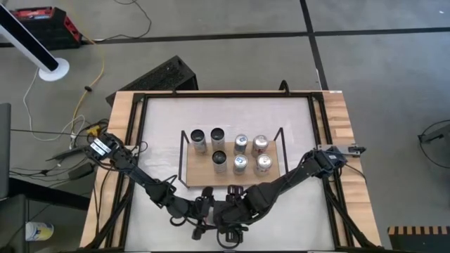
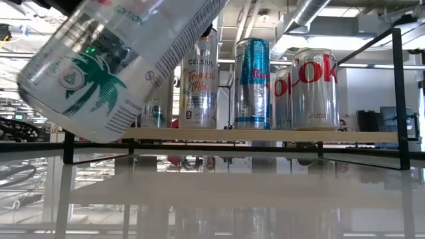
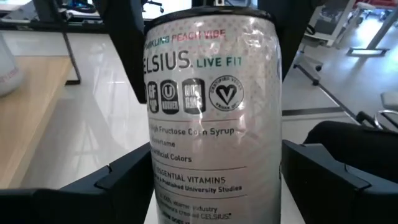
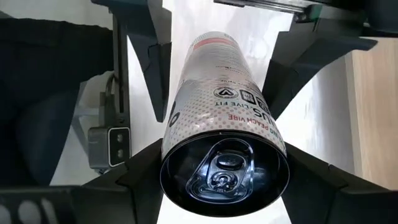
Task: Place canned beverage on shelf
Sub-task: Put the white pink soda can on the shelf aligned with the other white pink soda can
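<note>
The white Celsius can (image 3: 211,118) hangs tilted above the near edge of the table, in front of the shelf (image 1: 233,163), at the spot where both arms meet; in the low view it fills the upper left, leaning, clear of the surface. The shelf's wooden board sits mid-table with black wire ends on its left and right. On it stand seven cans: two dark-topped ones and a silver pair in the far row, one dark-topped can (image 1: 219,161) and another silver pair in the near row. The near-left corner of the board is bare, and a strip of open table lies between the board's near edge and the grippers.

The table (image 1: 162,119) has a pale white top inside a black frame, with wood-plank borders left and right. Beyond it lie grey floor, cables, a black crate (image 1: 163,74) and a white fan base (image 1: 53,69).

The left gripper (image 3: 211,186) has its fingers spread wide, flanking the can's printed side. The right gripper (image 4: 224,180) flanks the can's top end. Which of the two bears the can, I cannot tell.
</note>
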`<action>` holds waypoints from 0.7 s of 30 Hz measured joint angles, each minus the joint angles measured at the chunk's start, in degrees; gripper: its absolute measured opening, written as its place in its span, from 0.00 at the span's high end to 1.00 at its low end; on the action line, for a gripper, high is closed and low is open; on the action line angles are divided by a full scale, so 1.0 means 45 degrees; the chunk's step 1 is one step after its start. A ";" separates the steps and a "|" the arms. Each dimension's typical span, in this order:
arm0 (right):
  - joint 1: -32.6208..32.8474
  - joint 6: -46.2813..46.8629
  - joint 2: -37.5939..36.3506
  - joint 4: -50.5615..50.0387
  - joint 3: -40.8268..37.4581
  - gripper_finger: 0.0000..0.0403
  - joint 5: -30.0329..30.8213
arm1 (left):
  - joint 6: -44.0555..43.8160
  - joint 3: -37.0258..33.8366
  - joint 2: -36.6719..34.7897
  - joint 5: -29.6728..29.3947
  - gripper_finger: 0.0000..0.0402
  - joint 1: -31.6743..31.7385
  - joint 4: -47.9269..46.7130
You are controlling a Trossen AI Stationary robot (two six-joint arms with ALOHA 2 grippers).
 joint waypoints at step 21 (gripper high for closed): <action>0.0104 0.0687 -0.0209 -0.1147 0.0015 0.12 0.0001 | 0.0189 0.0176 -0.0761 0.1560 0.44 0.0224 -0.2929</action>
